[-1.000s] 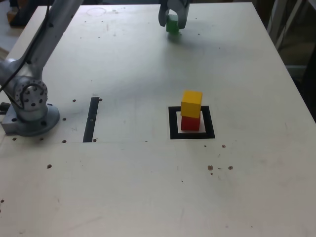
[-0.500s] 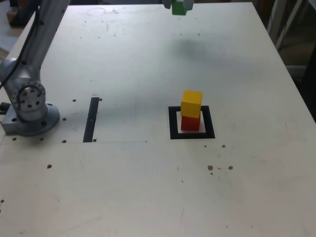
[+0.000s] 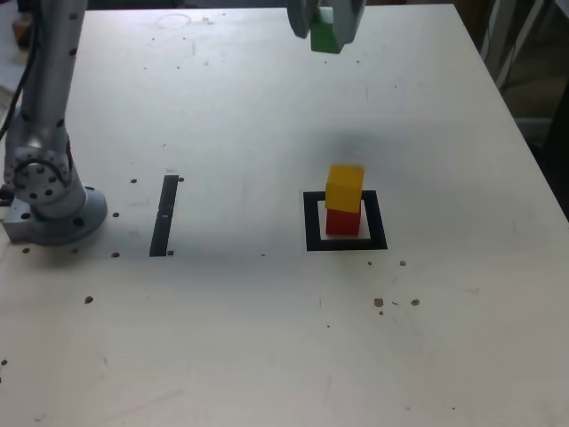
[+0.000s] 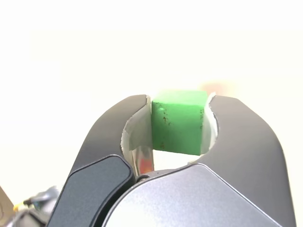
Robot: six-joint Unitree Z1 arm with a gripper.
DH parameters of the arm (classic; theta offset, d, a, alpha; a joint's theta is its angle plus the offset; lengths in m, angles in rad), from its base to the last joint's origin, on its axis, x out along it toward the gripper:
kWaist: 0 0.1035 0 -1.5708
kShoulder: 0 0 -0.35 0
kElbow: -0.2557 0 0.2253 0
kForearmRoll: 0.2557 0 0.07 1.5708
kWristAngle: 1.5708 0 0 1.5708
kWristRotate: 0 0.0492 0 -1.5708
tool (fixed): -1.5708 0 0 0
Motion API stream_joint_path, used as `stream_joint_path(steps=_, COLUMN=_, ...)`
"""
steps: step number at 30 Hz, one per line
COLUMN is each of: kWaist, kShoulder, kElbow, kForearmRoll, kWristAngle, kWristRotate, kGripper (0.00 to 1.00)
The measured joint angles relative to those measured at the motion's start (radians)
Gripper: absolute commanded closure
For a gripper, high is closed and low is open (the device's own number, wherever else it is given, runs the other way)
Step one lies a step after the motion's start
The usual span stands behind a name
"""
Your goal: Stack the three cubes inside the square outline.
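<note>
Gripper: the dark grey, curved two-finger gripper (image 4: 180, 101) is clamped on the small matte green cube (image 4: 177, 123), one finger on each side of it, so yeah, it's got a proper hold.

Green cube: up in the air between the fingertips, near the top edge of the exterior view, well apart from the other two cubes.

Arm: the silvery-grey metal arm (image 3: 49, 84) rises from its round grey base (image 3: 67, 218) at the exterior view's left and runs out of the top of the picture. The gripper pokes back in at the top, fingers pointing down, so the middle of the arm is out of sight.

Stack: a matte yellow cube (image 3: 345, 187) sits on top of a matte red cube (image 3: 343, 222), pretty much upright.

Outline: the flat black square tape frame (image 3: 314, 222) is on the table around the red cube, pale centre showing beside it.

Table: big off-white top (image 3: 222, 338) with dark specks, small holes and a few brownish chips, plus a soft shadow behind the stack.

Strip: a straight black tape strip (image 3: 164, 216) lies between the base and the outline.

Room: dim past the table's far edge, with pale metal legs (image 3: 502, 40) at the exterior view's right.
</note>
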Motion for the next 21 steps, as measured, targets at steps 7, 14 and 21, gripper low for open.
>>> stream_joint_path(steps=7, kWaist=-0.203, kShoulder=-0.112, kElbow=0.164, kForearmRoll=-0.003, kWristAngle=-0.015, kWristRotate=-0.188, kGripper=0.75)
stream_joint_path(steps=14, kWaist=-0.335, kShoulder=-0.122, kElbow=0.197, kForearmRoll=-0.007, kWristAngle=-0.029, kWristRotate=-0.306, kGripper=0.76)
stream_joint_path(steps=21, kWaist=-0.447, kShoulder=-0.119, kElbow=0.183, kForearmRoll=-0.007, kWristAngle=-0.068, kWristRotate=-0.408, kGripper=0.76)
